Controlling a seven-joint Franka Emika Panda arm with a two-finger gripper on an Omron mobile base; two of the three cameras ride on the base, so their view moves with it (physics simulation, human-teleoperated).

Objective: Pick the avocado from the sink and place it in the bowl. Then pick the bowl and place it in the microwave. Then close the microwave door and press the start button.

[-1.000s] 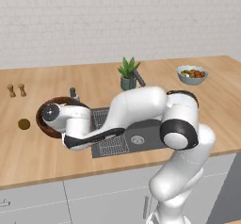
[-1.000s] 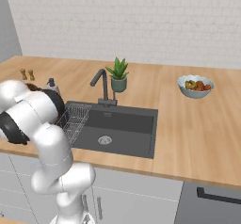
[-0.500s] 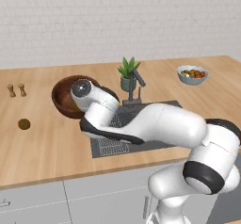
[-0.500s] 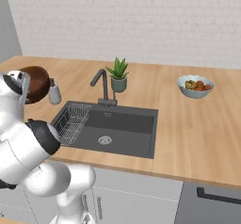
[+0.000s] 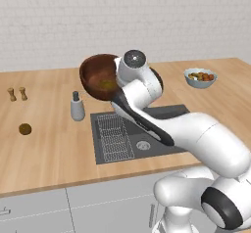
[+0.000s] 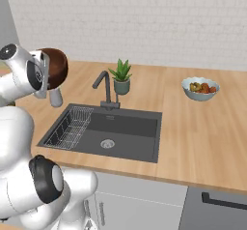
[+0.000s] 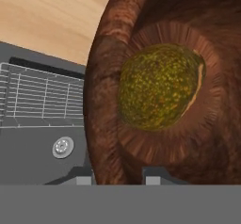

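Observation:
The dark reddish-brown wooden bowl [image 5: 96,73] hangs tilted in the air above the counter, just behind the sink's left end. My gripper [image 7: 115,177] is shut on its thick rim [image 7: 100,100], one finger [image 7: 83,177] outside and one inside. The olive-green avocado [image 7: 157,87] lies in the bowl's bottom, and it also shows as a yellowish spot, the avocado [image 5: 106,84]. From the right, the bowl [image 6: 57,66] sits beside my wrist. The dark grey sink [image 5: 147,129] [image 6: 120,128] lies below. The microwave, its door and the start button are out of view.
A wire rack [image 5: 112,137] fills the sink's left side, with the drain [image 7: 62,147] beside it. A grey dispenser [image 5: 77,107] stands left of the sink. Faucet [image 6: 103,87] and potted plant [image 6: 121,77] stand behind it. A pale blue fruit bowl [image 5: 200,77] sits far right. Shakers [image 5: 16,94] and a brown lump [image 5: 25,128] sit at the left.
The bowl has risen off the counter left of the sink and swung up and to the right with my hand. The grip has stayed the same.

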